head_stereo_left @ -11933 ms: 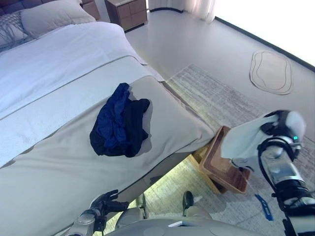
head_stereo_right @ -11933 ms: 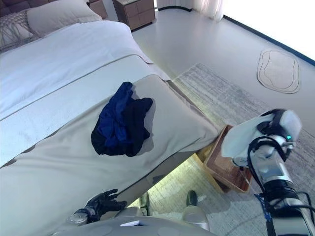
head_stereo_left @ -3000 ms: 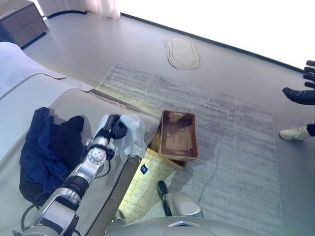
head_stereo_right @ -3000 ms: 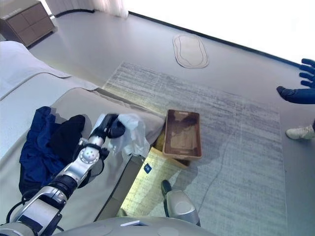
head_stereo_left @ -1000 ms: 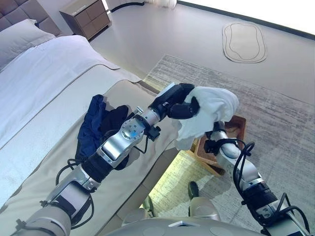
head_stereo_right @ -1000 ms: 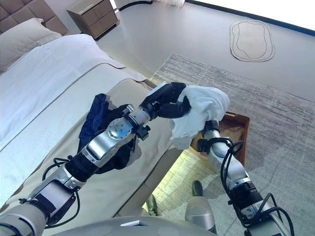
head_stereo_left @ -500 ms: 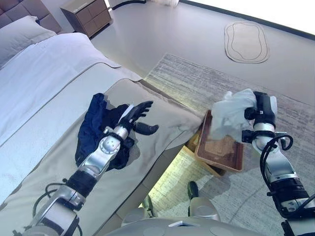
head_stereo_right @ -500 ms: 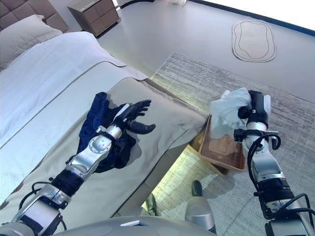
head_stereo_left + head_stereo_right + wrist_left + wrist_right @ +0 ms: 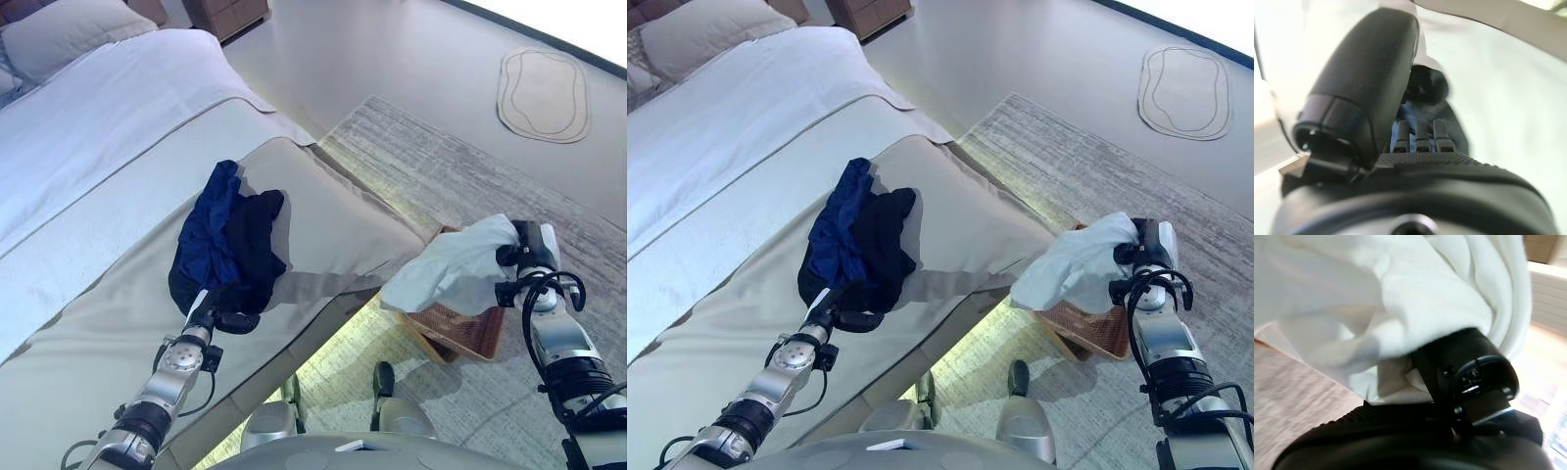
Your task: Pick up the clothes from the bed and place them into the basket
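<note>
The right hand (image 9: 524, 257) grasps a crumpled white cloth garment (image 9: 451, 266), its fingers curled into the fabric, as the right wrist view also shows. The garment hangs out to the left of the hand, in the air over the brown woven rectangular basket (image 9: 468, 331), which sits on the pale grey striped rug (image 9: 460, 186) beside the near right corner of the bed (image 9: 323, 215). Whether the cloth's lower edge touches the basket rim cannot be told. On the bed's beige cover lies a heap of dark clothes, a blue garment and a black garment bunched together (image 9: 227, 247). The left hand (image 9: 230, 318) sits at the near edge of this heap; its own wrist view shows the fingers open, with the dark and blue fabric just past them, and they do not hold the cloth. A white pillow (image 9: 69, 39) lies at the far left of the bed, and an oval mat (image 9: 542, 94) lies on the far right floor.
</note>
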